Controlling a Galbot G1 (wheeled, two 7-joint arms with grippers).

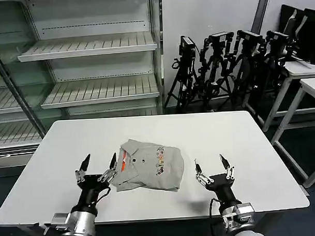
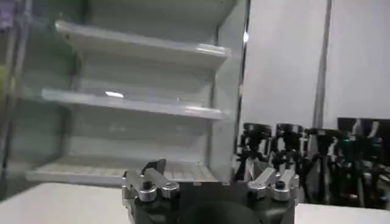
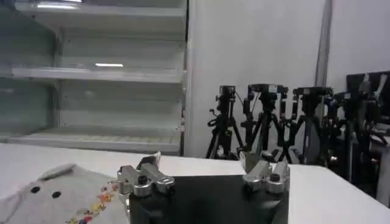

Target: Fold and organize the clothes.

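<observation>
The soft, matt light grey cloth polo shirt (image 1: 149, 171) with a printed multicoloured chest motif lies on a smooth, matt white tabletop (image 1: 241, 141), flanked by the left gripper (image 1: 99, 165) and right gripper (image 1: 211, 167), both of bare silvery metal on black, slightly glossy bodies.

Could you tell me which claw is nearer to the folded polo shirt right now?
The left claw: it is open at the polo shirt's collar-side edge, well above the fabric. The right claw, also open, hovers clear of the shirt's other side over bare table.
</observation>
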